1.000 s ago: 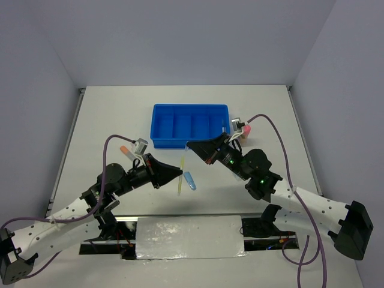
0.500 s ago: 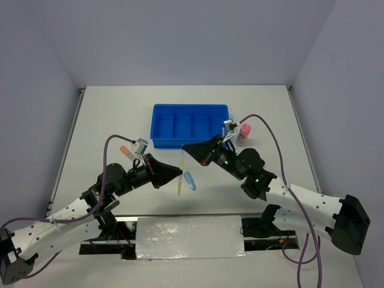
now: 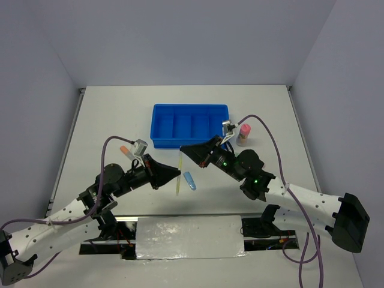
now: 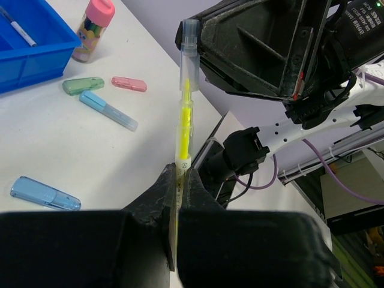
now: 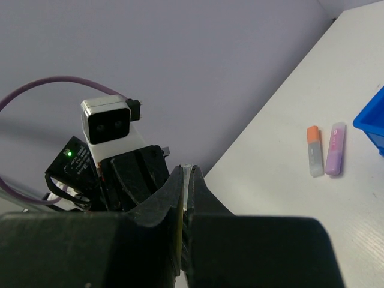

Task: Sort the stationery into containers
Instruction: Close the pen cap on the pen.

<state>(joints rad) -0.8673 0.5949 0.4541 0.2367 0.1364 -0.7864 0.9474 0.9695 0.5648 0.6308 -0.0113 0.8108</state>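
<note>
**A:** What is seen on the table (image 3: 108, 114), starting from the biggest thing?

**B:** A blue tray (image 3: 190, 125) is set near the far edge, about at its middle. In the left wrist view one thin white pen (image 4: 18, 33) is seen lying in one compartment. From above, the other compartments look bare.

**A:** And how are the arms placed?

**B:** They are brought together in front of the tray. The left gripper (image 4: 180, 175) is clamped on the lower part of a yellow pen (image 4: 185, 129). The right gripper (image 5: 186, 177) is closed fully on the pen's upper end, where the clear cap (image 4: 189, 51) is. So the pen is held by both, and it is judged to be off the table, between the tray's near wall and the table's near edge. Whether it is being passed over or uncapped cannot be told.

**A:** What is left to be sorted?

**B:** Nearly everything, so the task is judged to be at an early stage.
- A clear, pink-lidded container with coloured sticks in it is standing upright just beside the tray's right end.
- A green marker (image 4: 83, 85), a pink marker (image 4: 129, 84) and a light blue marker (image 4: 108, 110) are lying near the pink-lidded container.
- A darker blue marker (image 3: 189, 180) is lying below the held pen.
- An orange marker (image 5: 314, 150) and a purple marker (image 5: 334, 148) are lying side by side, left of the tray.
</note>
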